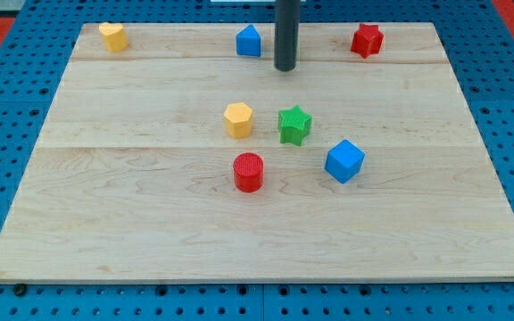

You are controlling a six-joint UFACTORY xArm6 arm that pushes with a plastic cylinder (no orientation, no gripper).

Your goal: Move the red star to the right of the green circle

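Note:
The red star (366,40) lies near the board's top edge, towards the view's right. No green circle shows in the view; the only green block I can see is a green star (294,125) near the middle. My tip (284,69) rests on the board near the top centre, just right of a blue block (249,41) and about 90 px left of the red star. The rod covers a strip of the board at the top edge behind it.
A yellow block (112,37) sits at the top left corner. A yellow hexagon (238,119) lies just left of the green star. A red cylinder (248,172) and a blue cube (344,160) lie below them. The wooden board (105,223) is ringed by blue pegboard.

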